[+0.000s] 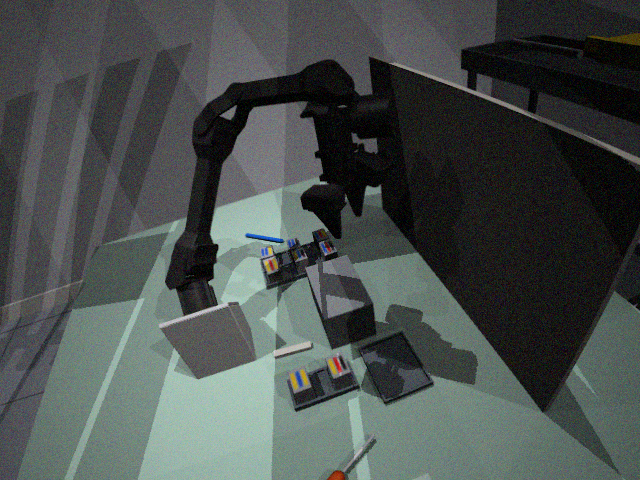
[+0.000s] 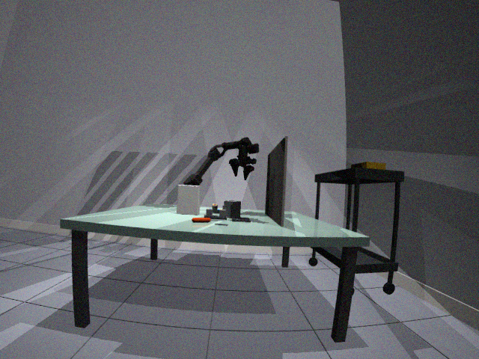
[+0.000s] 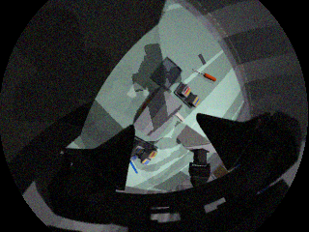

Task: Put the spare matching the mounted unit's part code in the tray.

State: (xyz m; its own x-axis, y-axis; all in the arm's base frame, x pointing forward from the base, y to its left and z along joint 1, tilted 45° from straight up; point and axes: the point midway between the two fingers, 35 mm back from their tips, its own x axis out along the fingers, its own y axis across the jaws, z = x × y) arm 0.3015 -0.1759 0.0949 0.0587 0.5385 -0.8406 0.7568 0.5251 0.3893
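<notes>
My gripper [image 1: 348, 225] [image 2: 240, 177] [image 3: 165, 122] is open and empty, high above the table near the tall panel. A dark grey box [image 1: 347, 294] [image 2: 233, 209] [image 3: 156, 115], seemingly the mounted unit, stands between the two racks; no code on it is readable. The back rack [image 1: 285, 281] holds several small blocks with coloured stripes; it also shows in the wrist view, partly behind a finger. The front rack [image 1: 325, 396] holds a yellow-and-blue striped block [image 1: 299, 380] [image 3: 194, 101] and a yellow, red and white one [image 1: 338, 364] [image 3: 185, 90]. The dark tray [image 1: 395, 366] [image 3: 166, 72] is empty.
The tall dark panel [image 1: 491, 232] [image 2: 275, 181] stands upright right of the tray. A white bar [image 1: 293, 349] lies by the front rack, a blue pen [image 1: 264, 237] [image 3: 133, 166] behind the back rack. An orange screwdriver [image 1: 336, 475] [image 2: 200, 219] [image 3: 209, 76] lies in front.
</notes>
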